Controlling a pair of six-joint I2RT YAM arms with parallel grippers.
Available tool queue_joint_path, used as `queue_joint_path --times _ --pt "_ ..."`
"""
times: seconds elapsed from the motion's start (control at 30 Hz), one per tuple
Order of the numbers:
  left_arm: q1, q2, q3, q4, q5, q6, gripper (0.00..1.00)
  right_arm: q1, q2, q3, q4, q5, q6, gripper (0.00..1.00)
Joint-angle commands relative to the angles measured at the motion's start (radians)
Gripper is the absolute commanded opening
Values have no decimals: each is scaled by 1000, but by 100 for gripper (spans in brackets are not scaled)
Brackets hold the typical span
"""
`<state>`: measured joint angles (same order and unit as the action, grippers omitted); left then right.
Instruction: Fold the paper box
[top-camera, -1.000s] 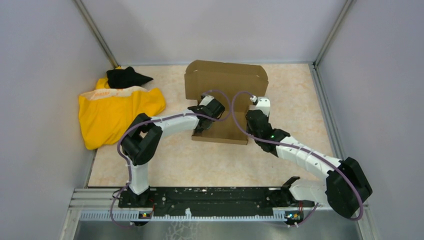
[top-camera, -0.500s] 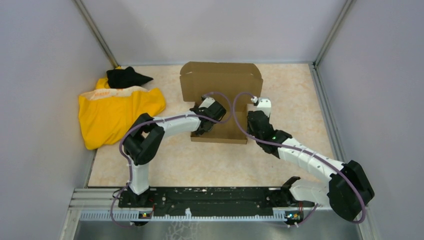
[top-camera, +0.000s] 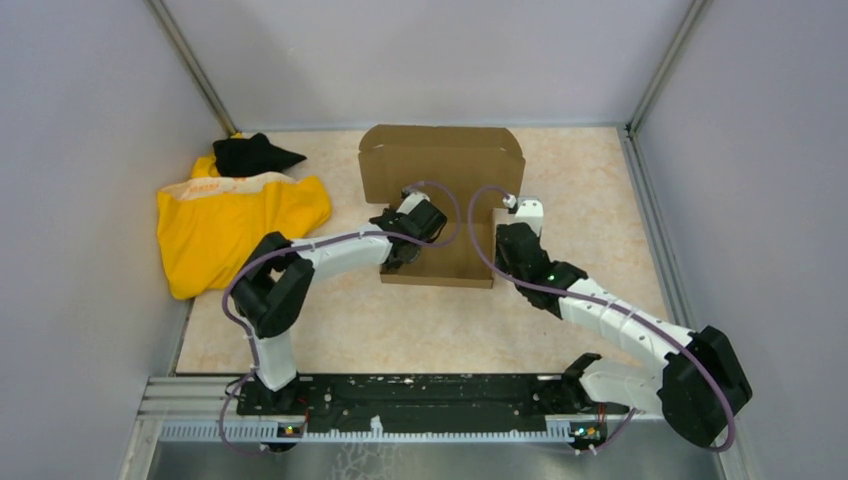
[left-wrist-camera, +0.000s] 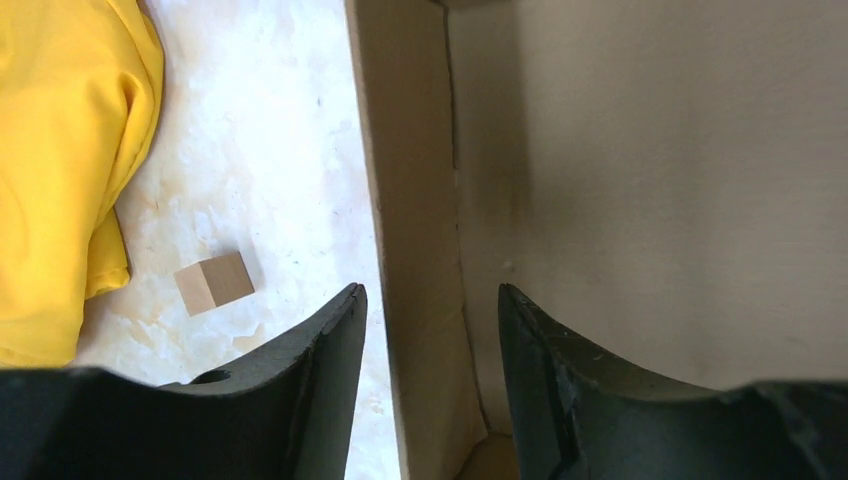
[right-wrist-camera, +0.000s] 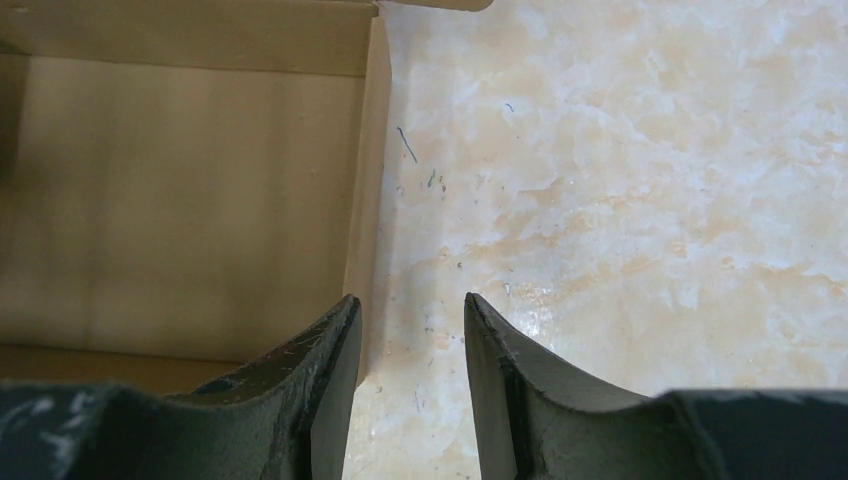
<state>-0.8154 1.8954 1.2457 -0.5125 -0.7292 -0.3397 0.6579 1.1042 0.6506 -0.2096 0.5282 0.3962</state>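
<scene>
Brown corrugated paper box (top-camera: 440, 165) sat at mid-table, toward the far side, with its broad lid standing upright at the back and its shallow tray open toward the arms. Yellow cloth (top-camera: 230, 225) lay well apart to the left, and a small cardboard scrap (left-wrist-camera: 213, 283) lay on the table (right-wrist-camera: 620, 200) between cloth and box.

Left gripper (left-wrist-camera: 430, 295): jaws parted, straddling the tray's left wall (left-wrist-camera: 410, 150). That wall ran lengthwise through the gap, away from the wrist. The outer finger sat close beside it and there was clear space on the inner side. Nothing was clamped.

Right gripper (right-wrist-camera: 405, 300): jaws part-open, only bare table between them. The tray's right wall (right-wrist-camera: 372, 150) ran the same way but lay off toward the inner finger (right-wrist-camera: 330, 340), beside the gap rather than in it. Nothing was held.

Judgement: each arm was nearest its own side wall. The left needed only to close to pinch its wall. The right would first have to shift inward toward the tray. The lid's long edge ran crosswise, behind both grippers.
</scene>
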Motion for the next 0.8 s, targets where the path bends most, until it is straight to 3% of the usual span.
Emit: queue_joint_path --times 0.0,0.2,0.53,0.73,0.77 --pt "6 -110 10 55 62 47 59 -7 -37 7 3 -5 10 43" --pt "31 -210 16 50 122 48 65 -7 -51 23 -23 -6 2 46" --pt "170 -327 -85 89 220 -25 68 -7 -60 36 -44 -20 -9 47" --pt "295 -394 -192 128 266 -89 80 -7 -68 39 -58 -30 -19 47" --pt "315 -397 -204 131 272 -96 95 -7 -67 40 -60 -34 -20 47"
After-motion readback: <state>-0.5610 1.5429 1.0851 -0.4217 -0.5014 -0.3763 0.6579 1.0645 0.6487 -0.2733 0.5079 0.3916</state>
